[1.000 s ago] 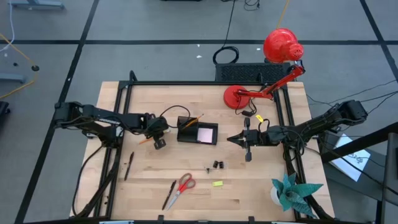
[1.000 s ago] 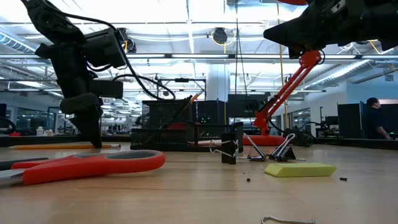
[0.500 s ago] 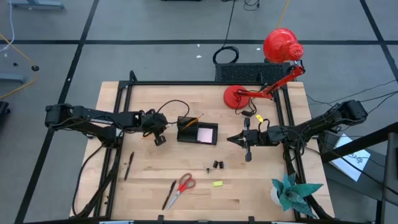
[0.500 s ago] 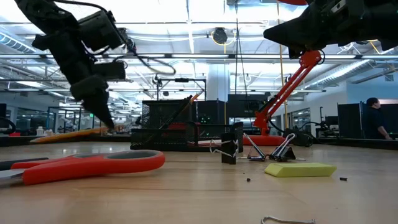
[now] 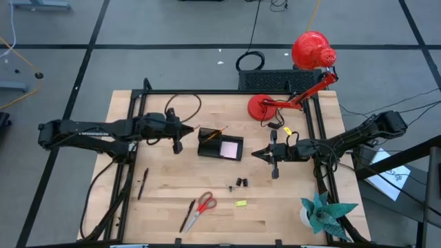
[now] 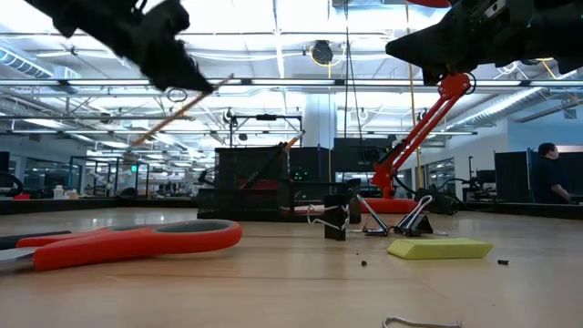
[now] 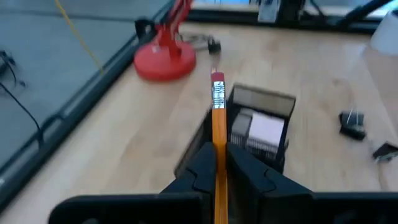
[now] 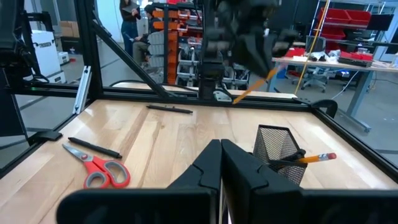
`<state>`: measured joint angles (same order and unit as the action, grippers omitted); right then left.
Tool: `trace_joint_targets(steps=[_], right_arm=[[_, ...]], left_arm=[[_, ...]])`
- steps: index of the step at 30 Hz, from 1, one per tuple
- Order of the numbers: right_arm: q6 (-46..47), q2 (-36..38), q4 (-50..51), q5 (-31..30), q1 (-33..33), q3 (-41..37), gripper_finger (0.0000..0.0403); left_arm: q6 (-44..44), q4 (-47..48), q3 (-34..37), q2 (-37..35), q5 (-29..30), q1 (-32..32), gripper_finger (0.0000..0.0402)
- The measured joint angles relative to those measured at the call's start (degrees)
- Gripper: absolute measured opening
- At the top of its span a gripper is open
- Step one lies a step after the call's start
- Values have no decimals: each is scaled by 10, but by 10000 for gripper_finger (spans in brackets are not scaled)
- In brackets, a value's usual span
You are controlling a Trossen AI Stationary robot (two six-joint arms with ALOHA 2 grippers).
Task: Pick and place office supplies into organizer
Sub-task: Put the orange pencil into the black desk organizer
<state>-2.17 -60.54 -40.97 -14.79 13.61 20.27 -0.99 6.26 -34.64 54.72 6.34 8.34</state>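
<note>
The left gripper (image 7: pixel 217 163) is clamped on an orange pencil (image 7: pixel 217 118), held off the table with its eraser end aimed at the organizer (image 5: pixel 220 146) just ahead. The right gripper (image 5: pixel 256 155), fingers together, waits on the organizer's far side.

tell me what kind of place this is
Likely a robotics lab or workshop: a framed wooden table with two robot arms, red parts bins on racks, and other workbenches beyond.
</note>
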Motion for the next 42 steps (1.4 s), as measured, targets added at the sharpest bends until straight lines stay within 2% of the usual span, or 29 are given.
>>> trace_joint_targets(steps=[4,8,13,20,26,39,42], right_arm=[[0,0,0,0,0,0,4],[0,0,-6,0,0,0,4],[0,0,-11,0,0,0,4],[0,0,-4,0,0,0,4],[4,0,1,1,0,0,4],[6,0,1,1,0,0,4],[6,0,1,1,0,0,4]], left_arm=[[38,-2,-47,10,1,0,30],[69,-118,-67,45,-18,0,30],[104,-278,-68,114,-98,2,30],[129,-382,-67,221,-156,5,31],[126,-394,-67,270,-154,22,30],[126,-362,-64,310,-173,45,30],[124,-394,-55,320,-177,45,31]])
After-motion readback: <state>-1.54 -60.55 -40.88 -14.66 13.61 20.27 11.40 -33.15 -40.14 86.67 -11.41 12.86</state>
